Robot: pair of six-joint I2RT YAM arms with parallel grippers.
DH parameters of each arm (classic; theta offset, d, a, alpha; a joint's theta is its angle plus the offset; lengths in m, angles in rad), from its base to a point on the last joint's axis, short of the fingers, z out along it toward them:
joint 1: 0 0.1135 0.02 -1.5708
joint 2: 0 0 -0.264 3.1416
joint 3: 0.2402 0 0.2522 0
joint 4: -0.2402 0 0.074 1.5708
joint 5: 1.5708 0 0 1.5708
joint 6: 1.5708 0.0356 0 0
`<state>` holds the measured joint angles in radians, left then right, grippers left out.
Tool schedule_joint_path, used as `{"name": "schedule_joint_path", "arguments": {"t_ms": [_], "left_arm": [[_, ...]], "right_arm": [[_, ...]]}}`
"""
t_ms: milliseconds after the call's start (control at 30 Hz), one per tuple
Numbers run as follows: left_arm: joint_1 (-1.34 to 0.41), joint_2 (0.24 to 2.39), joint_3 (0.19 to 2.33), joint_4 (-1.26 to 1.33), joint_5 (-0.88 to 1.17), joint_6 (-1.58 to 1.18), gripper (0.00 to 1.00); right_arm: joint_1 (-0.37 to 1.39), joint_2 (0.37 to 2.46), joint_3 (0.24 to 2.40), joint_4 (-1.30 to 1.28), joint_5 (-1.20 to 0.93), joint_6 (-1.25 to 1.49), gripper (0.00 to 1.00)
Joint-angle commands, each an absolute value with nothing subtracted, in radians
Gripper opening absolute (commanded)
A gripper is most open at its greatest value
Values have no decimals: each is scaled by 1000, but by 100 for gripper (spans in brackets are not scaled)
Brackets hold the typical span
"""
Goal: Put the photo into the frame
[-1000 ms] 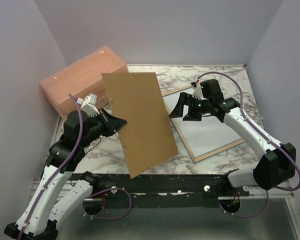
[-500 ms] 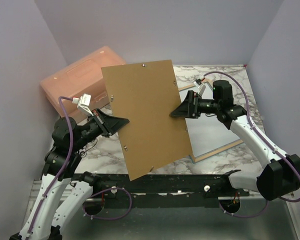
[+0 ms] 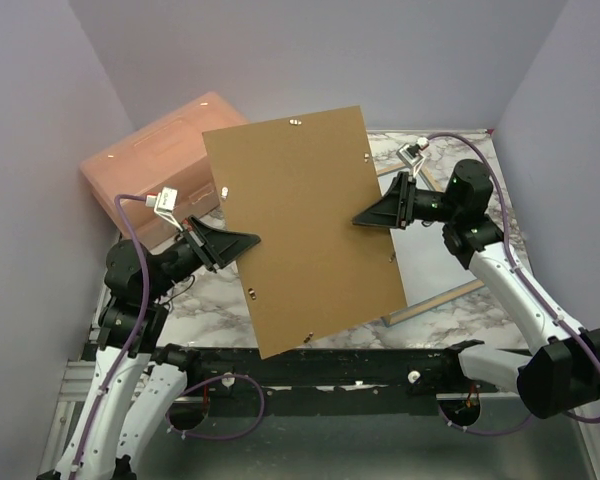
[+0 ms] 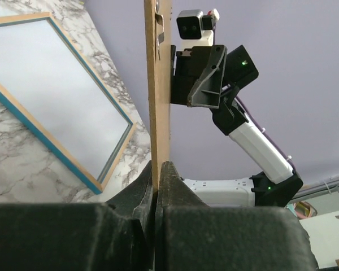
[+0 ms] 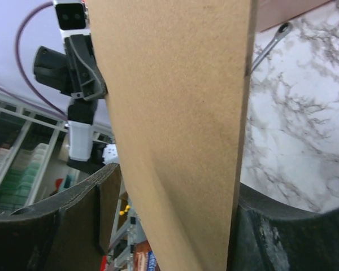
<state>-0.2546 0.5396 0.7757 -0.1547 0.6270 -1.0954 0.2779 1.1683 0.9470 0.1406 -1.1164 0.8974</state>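
A plain brown backing board (image 3: 300, 230) hangs tilted in the air between both arms. My left gripper (image 3: 248, 240) is shut on its left edge, and the left wrist view shows the jaws pinching the thin edge (image 4: 158, 169). My right gripper (image 3: 365, 218) straddles the board's right edge. In the right wrist view its jaws (image 5: 178, 180) stand open round the board (image 5: 175, 84), with a gap at the left finger. The frame (image 3: 435, 300) lies on the table at the right, wood side up, half hidden by the board. A plain white sheet (image 4: 56, 90) fills it. No printed side of the photo shows.
A pink plastic box (image 3: 150, 160) sits at the back left, behind the board. The marble table top (image 3: 220, 290) ends at a black rail along the near edge. Purple walls close in the left, back and right sides.
The left arm has lifted the board higher and turned it. The right gripper rose from over the frame to the board's right edge, and its jaws have narrowed.
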Motion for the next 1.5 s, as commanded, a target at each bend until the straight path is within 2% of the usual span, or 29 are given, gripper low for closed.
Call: {"name": "schedule_joint_path", "arguments": {"t_ms": [0,167,333,400,500,567,600,667,767,800,900,1033,1233,1467], "left_arm": [[-223,532,748,-75,693,-1109,0],[-191,535,709,-35,719,-1127,0],[-165,543,695,-23,739,-1134,0],[-157,547,694,-26,745,-1131,0],[-149,548,690,-31,751,-1125,17],[-146,552,686,-30,755,-1121,35],[-144,556,686,-29,758,-1119,49],[-143,567,684,-27,764,-1117,65],[-141,580,680,-26,766,-1114,85],[-141,584,679,-27,766,-1112,88],[-140,593,680,-55,762,-1095,94],[-140,613,711,-179,719,-1021,96],[-140,661,749,-378,602,-901,98],[-142,717,729,-385,603,-892,98]], "right_arm": [[285,1134,944,292,-1219,1020,60],[284,1129,944,333,-1238,1057,37],[283,1140,957,341,-1248,1065,7],[283,1143,959,341,-1246,1061,1],[282,1147,962,339,-1238,1058,1],[283,1150,967,334,-1231,1057,1],[282,1150,970,330,-1227,1053,1],[282,1154,989,278,-1216,1019,1],[282,1166,1045,118,-1171,913,0],[282,1171,1074,29,-1145,858,0],[282,1190,1151,-202,-1028,713,1],[282,1209,1223,-395,-869,612,0],[282,1212,1314,-588,-611,514,0],[283,1220,1395,-747,-246,412,0]]}}
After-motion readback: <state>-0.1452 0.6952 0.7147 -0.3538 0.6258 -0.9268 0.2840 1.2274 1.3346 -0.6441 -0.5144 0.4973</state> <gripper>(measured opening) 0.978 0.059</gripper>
